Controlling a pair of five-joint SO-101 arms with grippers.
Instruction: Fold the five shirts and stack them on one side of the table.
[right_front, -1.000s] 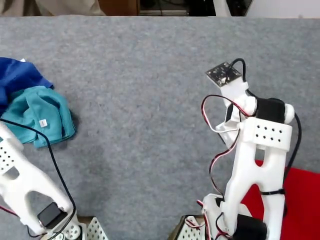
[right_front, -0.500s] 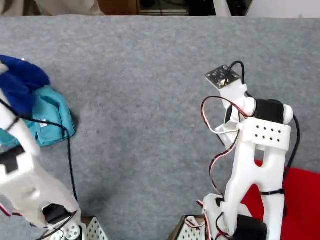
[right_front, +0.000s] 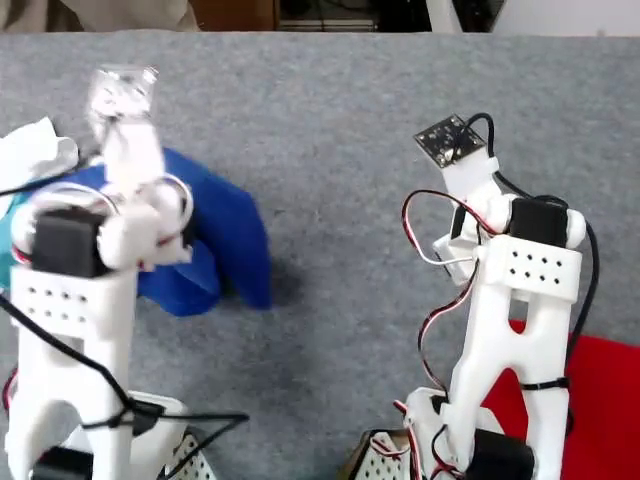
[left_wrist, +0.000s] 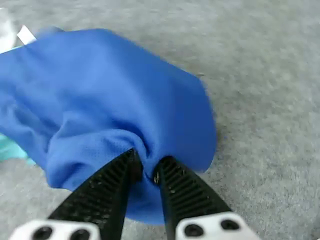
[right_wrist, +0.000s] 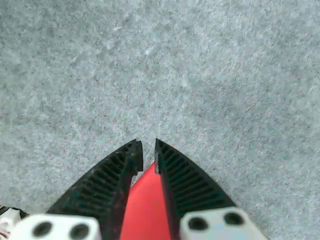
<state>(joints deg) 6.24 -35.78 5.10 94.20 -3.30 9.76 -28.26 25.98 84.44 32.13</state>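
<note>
In the left wrist view my left gripper (left_wrist: 147, 167) is shut on a bunched fold of the blue shirt (left_wrist: 115, 95). From above, the blue shirt (right_front: 225, 240) hangs in a crumpled heap under the left arm (right_front: 95, 260), over the table's left part. A white shirt (right_front: 35, 150) and a sliver of teal shirt (right_front: 8, 235) lie at the left edge. My right gripper (right_wrist: 146, 145) is shut with nothing in it, well above the felt and a corner of the red shirt. The red shirt (right_front: 600, 400) lies beside the right arm's (right_front: 520, 270) base and shows behind the fingers as red cloth (right_wrist: 145, 205).
Grey felt covers the table (right_front: 330, 100). Open felt lies between the two arms and along the far side. Cables loop around both arms. The arm bases stand at the near edge.
The left arm, already holding the blue shirt at the left edge, swung and dragged it right, off the teal shirt. The right arm barely shifted.
</note>
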